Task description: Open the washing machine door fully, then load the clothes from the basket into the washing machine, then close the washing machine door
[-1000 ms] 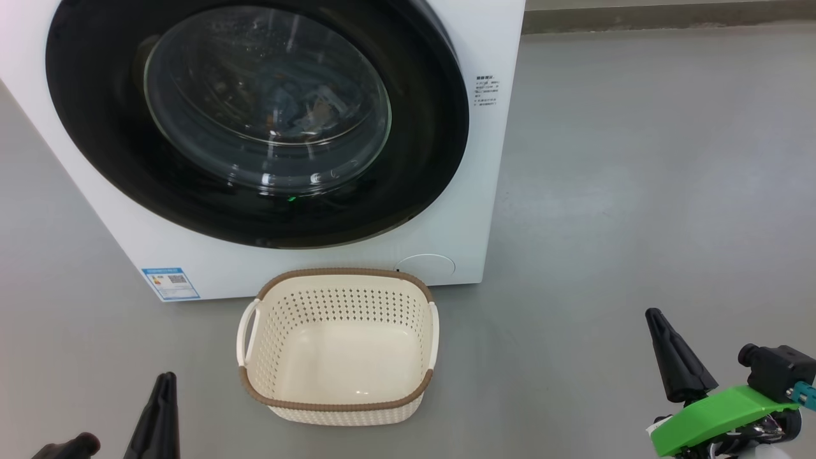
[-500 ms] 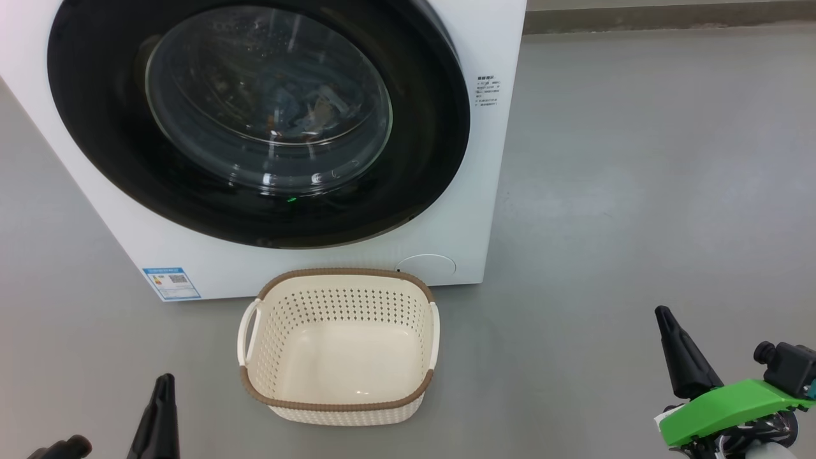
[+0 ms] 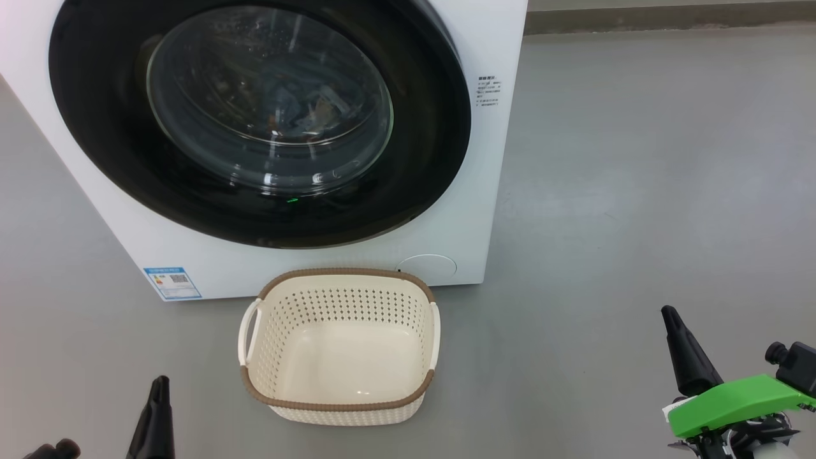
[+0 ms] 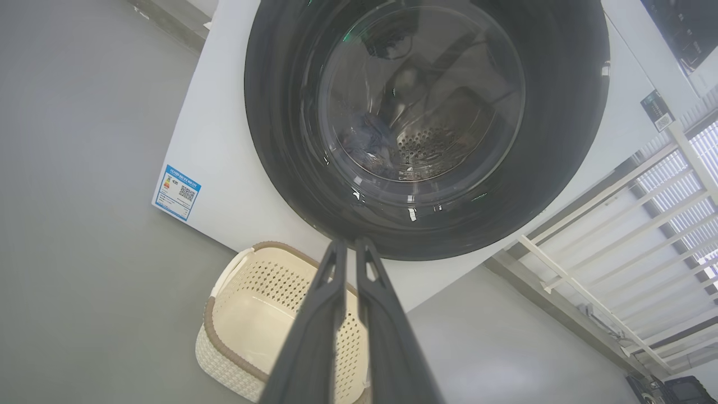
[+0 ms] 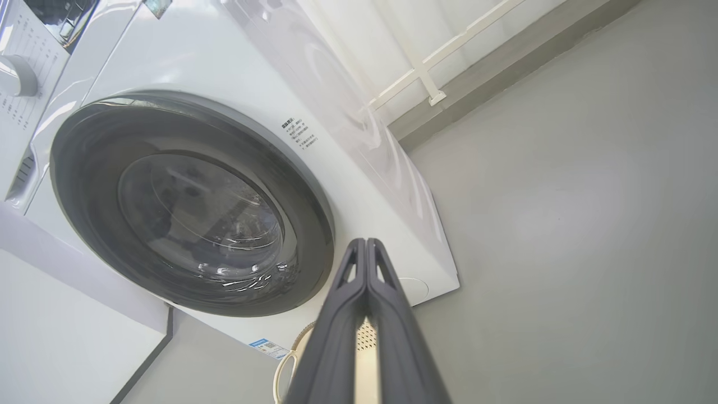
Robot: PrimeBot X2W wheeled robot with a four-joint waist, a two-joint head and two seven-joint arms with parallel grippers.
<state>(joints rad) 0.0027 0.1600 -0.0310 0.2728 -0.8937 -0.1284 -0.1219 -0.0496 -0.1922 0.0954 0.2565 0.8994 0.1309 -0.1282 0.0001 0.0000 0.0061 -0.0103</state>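
I've got left gripper (image 4: pixel 349 242) and right gripper (image 5: pixel 366 241) both clenched on nothing; door (image 3: pixel 261 121) flush upper left, floor (image 3: pixel 637 191) wide open right.

**Right wrist view.** My right claw (image 5: pixel 366 242) rises from the bottom centre of the frame, its two dark fingers (image 5: pixel 336 336) pressed together at the tips and holding nothing. Behind them the washing machine (image 5: pixel 359 185) fills the left half. Its round black door (image 5: pixel 95 185) lies flush against the white front, with the glass window (image 5: pixel 202 219) at its centre. A printed label (image 5: pixel 296 134) sits right of the door; a round cap (image 5: pixel 414 289) and a blue sticker (image 5: pixel 268 348) lie near the machine's lower edge. Part of the cream basket (image 5: pixel 366 342) shows between my fingers. Grey floor (image 5: pixel 561 224) occupies the right.
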